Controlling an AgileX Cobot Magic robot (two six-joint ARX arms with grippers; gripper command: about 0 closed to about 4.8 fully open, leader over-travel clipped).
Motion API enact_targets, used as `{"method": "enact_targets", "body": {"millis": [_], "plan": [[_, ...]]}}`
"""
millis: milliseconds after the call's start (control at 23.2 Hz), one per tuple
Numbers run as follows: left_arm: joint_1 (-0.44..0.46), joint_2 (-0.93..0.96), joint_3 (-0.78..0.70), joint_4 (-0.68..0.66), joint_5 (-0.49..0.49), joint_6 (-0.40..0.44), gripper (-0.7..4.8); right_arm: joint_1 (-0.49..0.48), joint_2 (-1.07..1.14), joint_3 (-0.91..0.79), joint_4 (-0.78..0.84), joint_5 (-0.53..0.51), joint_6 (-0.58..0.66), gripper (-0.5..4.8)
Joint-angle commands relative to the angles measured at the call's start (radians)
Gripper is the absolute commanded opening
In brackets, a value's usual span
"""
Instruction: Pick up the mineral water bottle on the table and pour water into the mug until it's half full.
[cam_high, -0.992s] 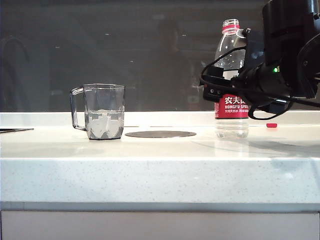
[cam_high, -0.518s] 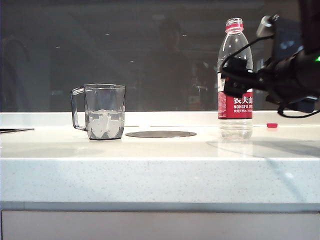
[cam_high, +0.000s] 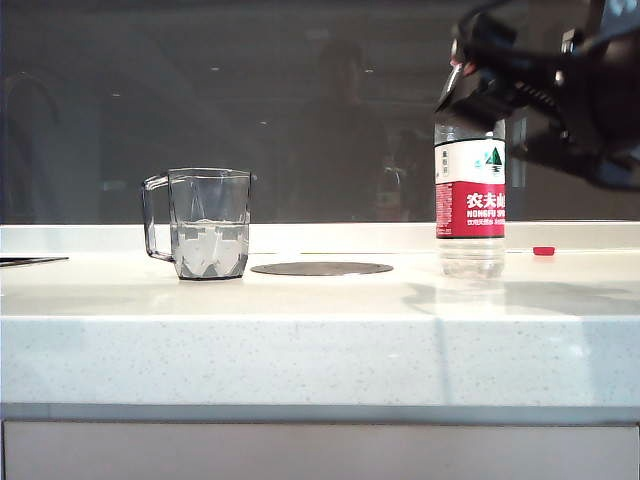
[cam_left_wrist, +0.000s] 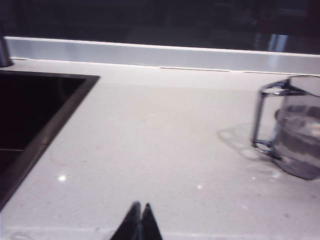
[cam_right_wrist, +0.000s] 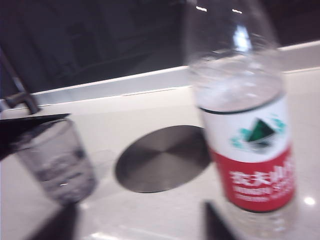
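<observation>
Bottle (cam_high: 470, 215) upright on counter (cam_high: 300, 340), well right of mug (cam_high: 208, 222), about half full. My R gripper (cam_right_wrist: 140, 220), jaws apart, empty, hangs by its neck; L gripper (cam_left_wrist: 140, 222) pinched closed near mug. Retreat straight, no nudging.

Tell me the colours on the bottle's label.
The bottle's label is white above with a green mountain logo, red below with white characters; clearest in the right wrist view.

Dark sink basin (cam_left_wrist: 30, 120) — small red cap (cam_high: 543, 250)
</observation>
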Motion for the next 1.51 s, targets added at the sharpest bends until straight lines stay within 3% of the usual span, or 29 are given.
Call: {"method": "enact_targets", "body": {"millis": [43, 216, 431, 906, 949, 992, 1078, 1208, 1380, 1510], "plan": [[0.017, 0.000, 0.003, 0.009, 0.000, 0.002, -0.04, 0.043, -0.116, 0.002, -0.111, -0.002, 0.000, 1.06], [0.017, 0.000, 0.003, 0.009, 0.000, 0.002, -0.04, 0.062, -0.257, 0.002, -0.240, -0.001, 0.000, -0.01], [0.017, 0.000, 0.003, 0.009, 0.000, 0.002, -0.04, 0.060, -0.465, 0.002, -0.439, 0.048, -0.012, -0.06], [0.017, 0.000, 0.003, 0.009, 0.000, 0.002, -0.04, 0.060, -0.554, 0.002, -0.483, 0.044, -0.012, -0.05], [0.017, 0.000, 0.003, 0.009, 0.000, 0.002, -0.04, 0.059, -0.554, 0.002, -0.481, 0.074, -0.008, -0.05], [0.017, 0.000, 0.003, 0.009, 0.000, 0.002, -0.04, 0.057, -0.554, 0.002, -0.477, 0.229, -0.012, -0.05], [0.017, 0.000, 0.003, 0.009, 0.000, 0.002, -0.04, 0.058, -0.556, 0.002, -0.479, 0.371, -0.016, -0.05], [0.017, 0.000, 0.003, 0.009, 0.000, 0.002, -0.04, 0.049, -0.580, 0.001, -0.575, 0.523, -0.077, -0.05], [0.017, 0.000, 0.003, 0.009, 0.001, 0.002, -0.04, -0.098, -0.708, -0.001, -0.883, 0.536, -0.116, -0.05], [0.015, 0.000, 0.003, 0.009, -0.002, 0.002, -0.04, -0.221, -0.805, -0.021, -0.944, 0.467, -0.193, -0.05]]}}
